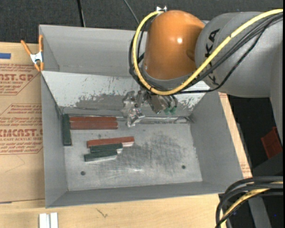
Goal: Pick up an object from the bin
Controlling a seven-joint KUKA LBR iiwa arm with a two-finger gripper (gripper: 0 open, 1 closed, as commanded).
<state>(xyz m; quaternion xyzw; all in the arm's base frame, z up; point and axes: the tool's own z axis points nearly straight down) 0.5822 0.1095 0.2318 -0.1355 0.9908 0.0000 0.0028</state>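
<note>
the gripper (133, 113) is set low at the back of the bin (147, 175), just beside the right end of the long red-brown bar (93, 123); whether it is released or clenched cannot be told, so no grasp is confirmed. this bar lies flat along the foot of the back wall, so an approach at its free end is judged the clearest. the shorter red-brown bar (110, 141) and two dark green bars (104, 149) lie near mid-floor, apart from the gripper.
</note>
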